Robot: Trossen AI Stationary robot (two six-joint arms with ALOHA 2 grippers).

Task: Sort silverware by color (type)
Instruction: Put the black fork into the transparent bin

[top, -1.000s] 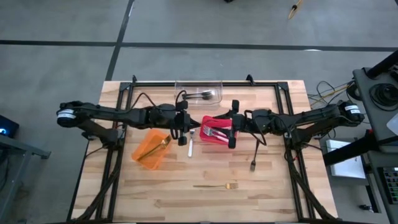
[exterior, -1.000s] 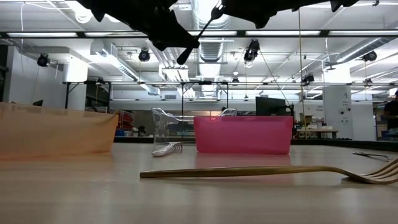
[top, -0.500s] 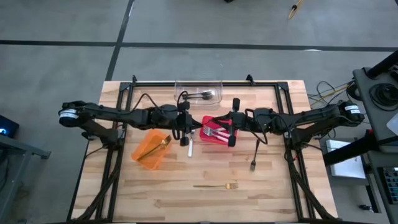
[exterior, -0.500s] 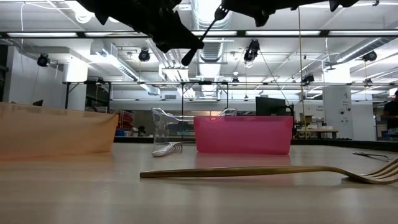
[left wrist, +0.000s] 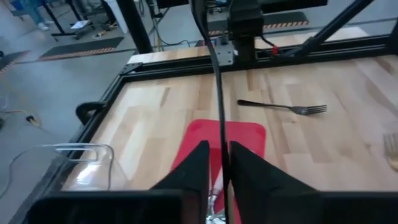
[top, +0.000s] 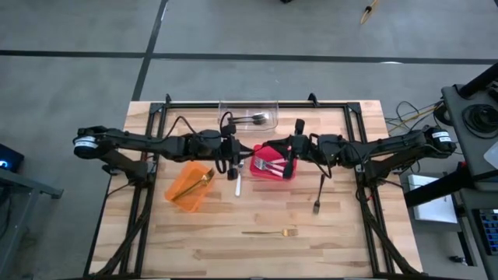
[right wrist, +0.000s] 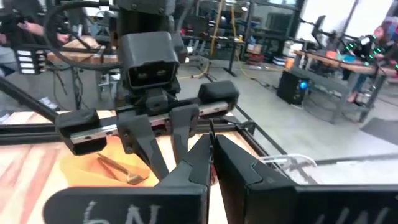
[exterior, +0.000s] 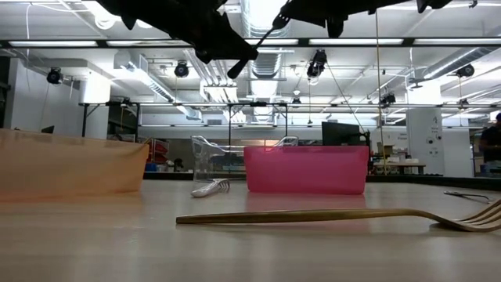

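Note:
A black utensil [left wrist: 217, 93] hangs in the air over the red bin [top: 261, 176], between my two grippers. My left gripper [left wrist: 219, 174] comes from the table's left and is starting to open on one end of it. My right gripper [right wrist: 211, 163] comes from the right and is shut on the other end. In the low view the utensil [exterior: 254, 47] slants, its higher end at the right gripper. The red bin holds silver forks [top: 270, 165]. The orange bin [top: 180, 196] holds a gold fork [top: 204, 178], and the clear bin [top: 249, 106] holds black forks [top: 253, 119]. My left gripper is letting go of the utensil's thin shaft [left wrist: 219, 146] between its two fingers, coming level from the table's left. The shaft runs forward out of the fingers, along them. The utensil is lifted clear above the red bin and tilted. My right gripper pinches the utensil's other end [right wrist: 212, 134] between its two fingertips, coming from the table's right and facing my left gripper. Only a thin dark edge shows between the fingers. That end is the higher one.
On the wooden table lie a silver fork [top: 239, 185] left of the red bin, a black fork [top: 319, 196] to its right and a gold fork [top: 270, 232] toward the near edge. A dark frame [top: 257, 102] borders the table top.
My right gripper has gone a little toward the table's left edge, up to the raised end of the black utensil, and has taken hold of it. The utensil has stayed tilted in the air over the red bin, with my left gripper still at its lower part.

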